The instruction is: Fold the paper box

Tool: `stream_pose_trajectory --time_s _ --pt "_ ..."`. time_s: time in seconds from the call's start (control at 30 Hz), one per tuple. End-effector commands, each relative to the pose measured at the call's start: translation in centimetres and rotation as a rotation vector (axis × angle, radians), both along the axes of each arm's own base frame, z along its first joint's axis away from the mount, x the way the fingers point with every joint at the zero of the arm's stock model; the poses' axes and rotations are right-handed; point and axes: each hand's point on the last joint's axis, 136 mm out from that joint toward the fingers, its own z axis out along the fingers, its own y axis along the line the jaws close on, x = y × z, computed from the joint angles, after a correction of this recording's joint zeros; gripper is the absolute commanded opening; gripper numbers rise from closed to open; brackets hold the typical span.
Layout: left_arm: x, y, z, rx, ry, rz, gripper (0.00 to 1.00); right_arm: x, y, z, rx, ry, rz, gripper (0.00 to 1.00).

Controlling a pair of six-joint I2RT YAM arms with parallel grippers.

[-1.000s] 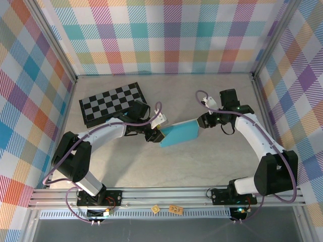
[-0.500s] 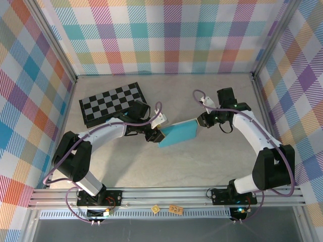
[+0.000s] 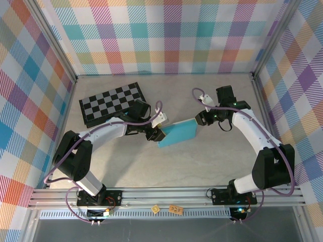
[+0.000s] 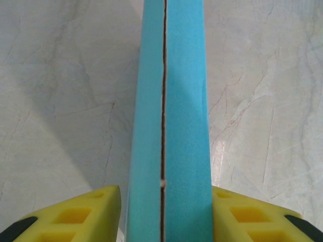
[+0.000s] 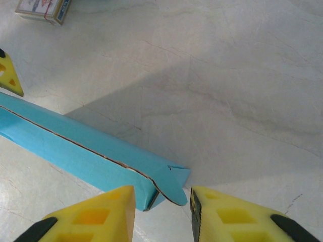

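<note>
Plaid walls (image 3: 166, 35) in pastel checks are closing in a pale, marbled desk (image 3: 202, 166), and the paper box (image 3: 177, 135) is sitting out in the middle of it, between the two arms. It is showing as a slim turquoise slab, tilting across the desk from one set of jaws to the other.

The left jaws are holding the box's near end. From the left wrist, the box (image 4: 169, 101) is running straight out from between the yellow fingers (image 4: 81, 214), its narrow edge facing the camera. A dark seam is running down that edge. One finger is sitting against each turquoise face.

The right jaws are standing narrowly parted around the box's opposite end. From the right wrist, the box (image 5: 86, 151) is stretching away from the fingers (image 5: 96, 217) towards the upper left. Its end, with a small rounded flap, is lying in the gap between the fingertips. Whether those fingers are actually pinching the cardboard I cannot tell.

A yellow fingertip of the left jaws (image 5: 10, 78) is peeking in at the far end of the box.

Beyond the left jaws, a black-and-grey checkered board (image 3: 112, 103) is lying flat, apart from the box. Far ahead of the right jaws, a small patterned pack (image 5: 43, 10) is resting on the desk.
</note>
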Motion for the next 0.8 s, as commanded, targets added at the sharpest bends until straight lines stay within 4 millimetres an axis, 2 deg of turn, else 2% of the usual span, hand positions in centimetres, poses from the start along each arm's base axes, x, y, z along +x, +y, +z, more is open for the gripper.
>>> stream_pose_trajectory --time_s 0.0,0.2,0.5,0.77 --pt "0.7 -0.1 0.6 -0.010 -0.012 -0.004 0.44 -0.6 0.3 -0.2 -0.017 -0.019 0.059 0.35" --pt "0.7 -0.3 0.5 -0.015 -0.002 -0.012 0.44 -0.7 0.4 -1.5 -0.047 -0.020 0.139 0.35" --pt "0.8 -0.2 0.6 -0.014 -0.007 -0.010 0.44 0.6 2.1 0.2 0.032 0.004 0.160 0.25" --pt "0.9 -0.3 0.7 -0.015 -0.011 -0.008 0.44 0.0 2.2 -0.1 0.044 0.026 0.157 0.16"
